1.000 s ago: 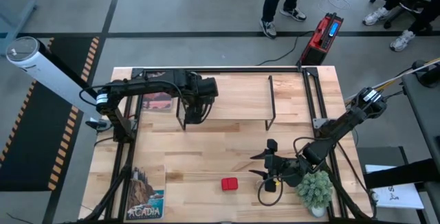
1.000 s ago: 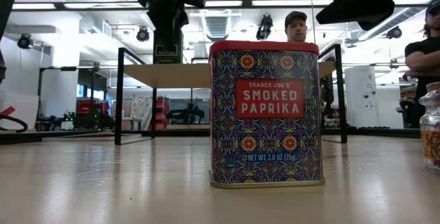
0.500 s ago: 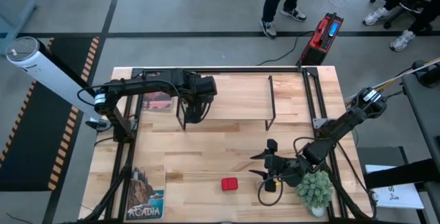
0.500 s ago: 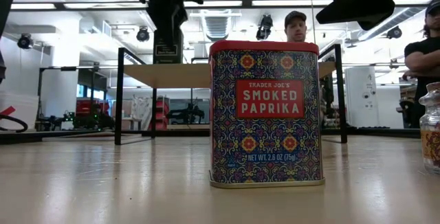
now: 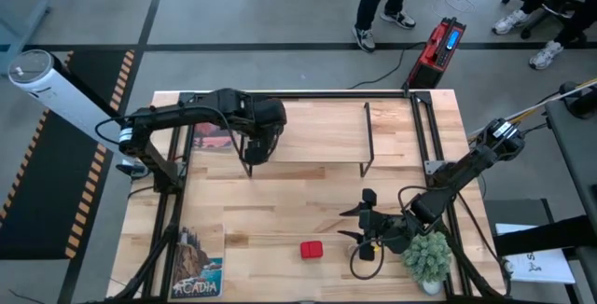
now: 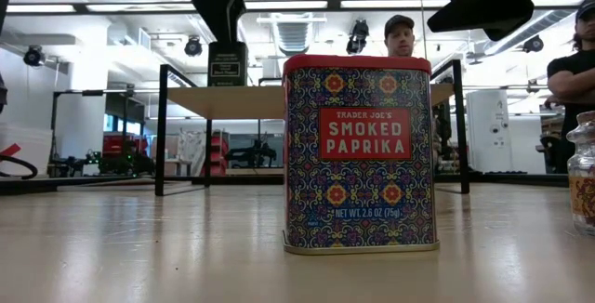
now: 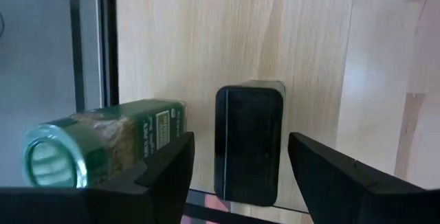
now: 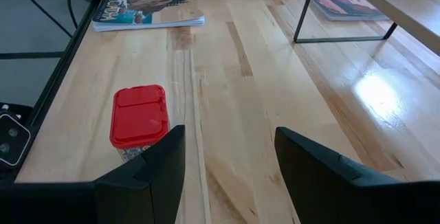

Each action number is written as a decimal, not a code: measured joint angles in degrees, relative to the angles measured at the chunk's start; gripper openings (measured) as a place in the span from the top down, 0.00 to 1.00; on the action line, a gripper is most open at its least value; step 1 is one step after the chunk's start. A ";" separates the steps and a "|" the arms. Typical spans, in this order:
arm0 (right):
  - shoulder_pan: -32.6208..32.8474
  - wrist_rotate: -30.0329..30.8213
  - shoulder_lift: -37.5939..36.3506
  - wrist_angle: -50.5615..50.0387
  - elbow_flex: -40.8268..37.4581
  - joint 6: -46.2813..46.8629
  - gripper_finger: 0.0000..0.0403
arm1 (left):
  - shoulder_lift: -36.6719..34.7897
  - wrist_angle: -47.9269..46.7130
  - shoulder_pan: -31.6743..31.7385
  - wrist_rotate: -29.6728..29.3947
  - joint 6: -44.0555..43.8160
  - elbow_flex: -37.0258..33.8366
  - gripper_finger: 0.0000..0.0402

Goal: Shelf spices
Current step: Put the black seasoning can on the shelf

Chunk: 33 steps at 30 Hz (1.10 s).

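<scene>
Shelf (image 7: 275, 38) with olive tin (image 7: 249, 141), green-lidded jar (image 7: 103, 145) of herbs; left hand (image 7: 237, 176) spread.

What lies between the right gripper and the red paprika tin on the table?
Only bare tabletop. The right wrist view shows the open right gripper facing the red paprika tin with nothing between them.

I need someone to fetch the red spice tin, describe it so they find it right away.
Look at the big wooden table, near its front edge, in front of the low shelf. The red tin stands there upright, left of the potted plant. It is boxy, has a red lid and reads Smoked Paprika on a patterned label.
</scene>
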 joint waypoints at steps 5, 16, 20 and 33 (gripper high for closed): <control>-0.01 0.00 0.00 -0.02 0.00 -0.02 0.50 | -1.65 0.02 -0.07 0.00 -0.24 0.00 0.45; -0.01 0.17 0.00 0.02 0.01 -0.02 0.50 | -3.88 9.44 -1.37 0.00 -0.73 0.02 0.45; -0.01 0.17 0.00 0.02 0.02 -0.02 0.50 | -2.20 11.58 -1.97 -0.29 1.15 0.04 0.46; -0.01 0.20 0.00 0.00 0.02 -0.15 0.50 | 1.06 11.58 -1.95 -7.26 2.85 0.04 0.48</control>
